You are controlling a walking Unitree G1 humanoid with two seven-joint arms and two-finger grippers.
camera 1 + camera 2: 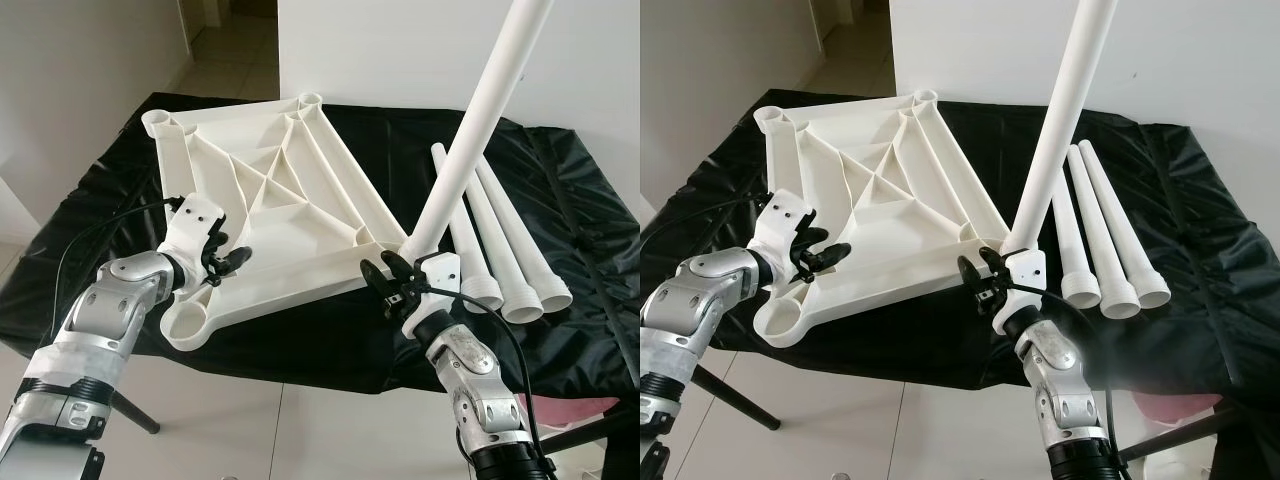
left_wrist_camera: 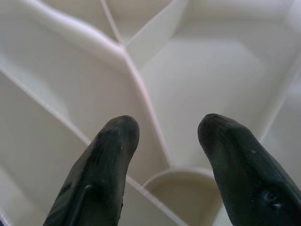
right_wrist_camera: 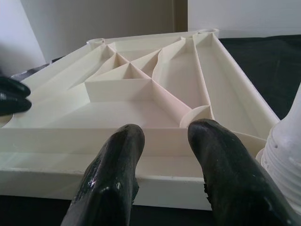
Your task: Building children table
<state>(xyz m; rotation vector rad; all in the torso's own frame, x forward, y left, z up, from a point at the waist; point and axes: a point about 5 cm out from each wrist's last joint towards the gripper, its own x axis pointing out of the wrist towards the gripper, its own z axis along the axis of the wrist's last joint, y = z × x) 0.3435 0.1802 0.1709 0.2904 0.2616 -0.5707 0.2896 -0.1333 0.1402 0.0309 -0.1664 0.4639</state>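
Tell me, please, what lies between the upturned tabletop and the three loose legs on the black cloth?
The fourth leg stands there, tilted, its threaded end at the tabletop corner socket, beside the loose legs, per the eye views.

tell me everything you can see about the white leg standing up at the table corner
The upright leg is a long, smooth white tube that looks like plastic, with a ribbed, threaded-looking end at the bottom. It leans a little, its lower end set at the near right corner socket of the upside-down tabletop, its top running out of frame. The right gripper sits beside its base, fingers open, not clasping it. Three matching legs lie alongside on the black cloth.
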